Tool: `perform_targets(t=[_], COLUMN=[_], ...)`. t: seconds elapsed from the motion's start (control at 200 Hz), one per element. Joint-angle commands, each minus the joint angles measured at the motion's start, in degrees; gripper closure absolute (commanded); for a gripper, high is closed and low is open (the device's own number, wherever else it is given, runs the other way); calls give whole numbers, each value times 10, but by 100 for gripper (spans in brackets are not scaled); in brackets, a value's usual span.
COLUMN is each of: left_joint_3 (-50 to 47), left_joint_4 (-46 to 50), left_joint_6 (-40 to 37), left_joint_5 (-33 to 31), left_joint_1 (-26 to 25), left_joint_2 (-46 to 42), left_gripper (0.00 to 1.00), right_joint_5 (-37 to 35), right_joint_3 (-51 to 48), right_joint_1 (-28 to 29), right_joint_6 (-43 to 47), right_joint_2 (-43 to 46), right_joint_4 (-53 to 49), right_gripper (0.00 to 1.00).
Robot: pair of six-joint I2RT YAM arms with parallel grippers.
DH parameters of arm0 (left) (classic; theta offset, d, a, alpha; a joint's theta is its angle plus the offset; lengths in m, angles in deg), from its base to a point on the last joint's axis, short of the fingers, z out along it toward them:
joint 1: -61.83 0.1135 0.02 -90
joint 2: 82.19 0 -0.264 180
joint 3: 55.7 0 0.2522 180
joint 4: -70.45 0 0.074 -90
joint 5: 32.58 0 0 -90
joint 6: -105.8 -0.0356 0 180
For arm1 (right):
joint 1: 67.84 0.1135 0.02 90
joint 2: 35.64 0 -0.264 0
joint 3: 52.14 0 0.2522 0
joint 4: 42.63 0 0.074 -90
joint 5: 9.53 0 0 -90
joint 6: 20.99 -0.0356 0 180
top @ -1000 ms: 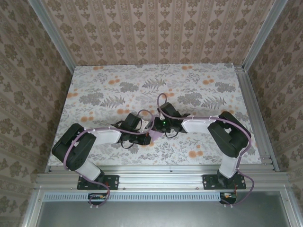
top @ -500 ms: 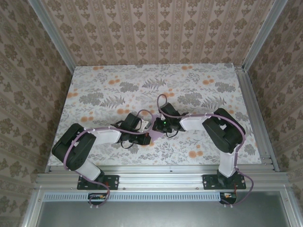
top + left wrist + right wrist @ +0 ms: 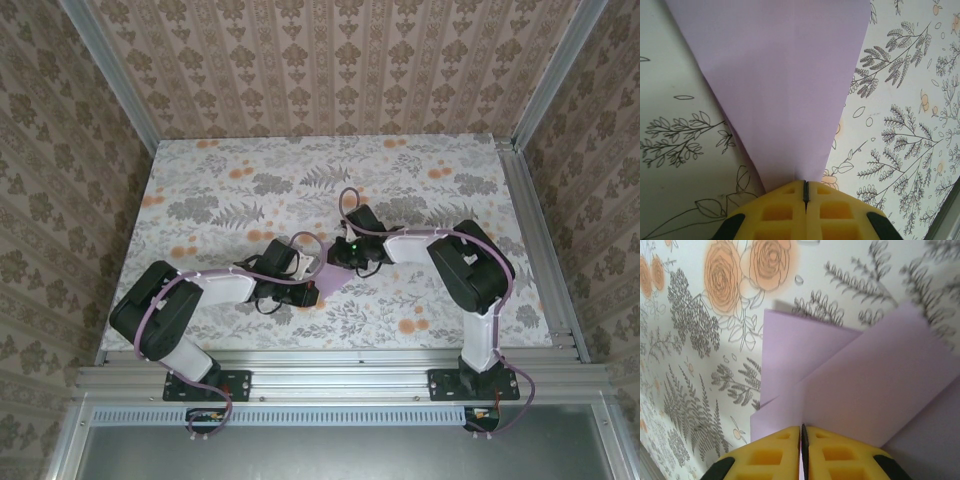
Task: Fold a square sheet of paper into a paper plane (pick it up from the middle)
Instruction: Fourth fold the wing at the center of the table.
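Lavender paper sheet (image 3: 326, 284), folded into overlapping flaps, sits just nearward of the middle of the floral tabletop (image 3: 200, 200), between my two wrists. My left claw (image 3: 805, 186) is clenched on the sheet's narrow tapering end. Its yellow fingers (image 3: 777, 212) are pressed together, and the paper widens out from their seam. My right claw (image 3: 802, 432) is slightly open at the sheet's layered edge. From there the flaps fan out across the tabletop toward its printed orange roses (image 3: 747, 275).
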Motion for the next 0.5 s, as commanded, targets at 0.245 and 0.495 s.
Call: perform_targets(t=[0.245,0.495], left_joint_3=[-22,-25], left_joint_4=[107,110], left_joint_6=[-16,-18], left_joint_5=[-18,-17], left_joint_1=[2,3], left_joint_2=[11,10], left_gripper=[100,100], right_joint_5=[-46,-43], right_joint_3=[43,49], right_joint_1=[-68,-95], right_joint_6=[39,45], right_joint_2=[-48,-58], right_joint_4=[-26,-24], right_gripper=[86,86])
